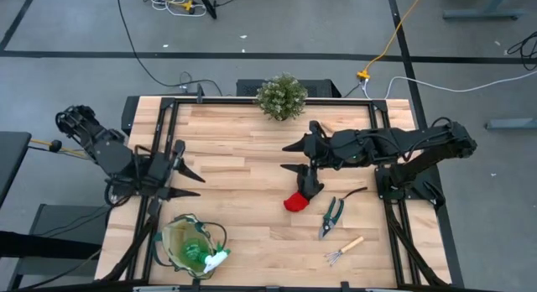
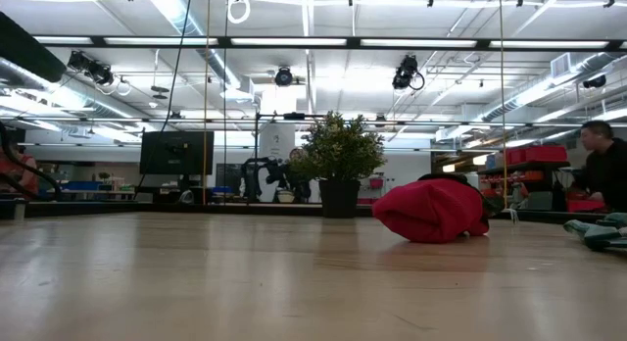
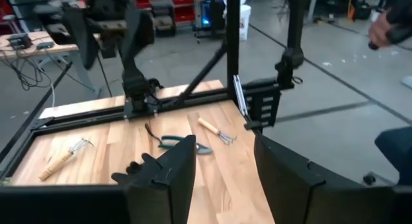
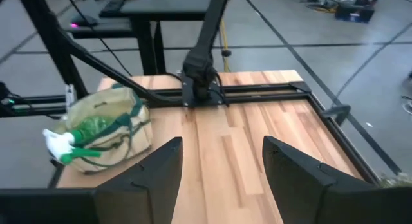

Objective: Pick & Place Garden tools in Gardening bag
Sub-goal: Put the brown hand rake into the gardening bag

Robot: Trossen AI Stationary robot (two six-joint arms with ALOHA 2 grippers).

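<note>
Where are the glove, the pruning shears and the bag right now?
glove (image 1: pixel 295 202): high view, on its red part below the right gripper.
pruning shears (image 1: pixel 331 215): high view, near the pivot between blades and handles.
bag (image 4: pixel 122 145): right wrist view, on its tan side wall.

Spray bottle (image 1: pixel 204 257) in bag (image 1: pixel 172 234); shears (image 1: pixel 331 215) beside glove (image 1: pixel 296 201).

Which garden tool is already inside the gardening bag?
The green spray bottle: it lies in the gardening bag with its white nozzle over the rim, while the glove, shears and rake lie on the table.
</note>
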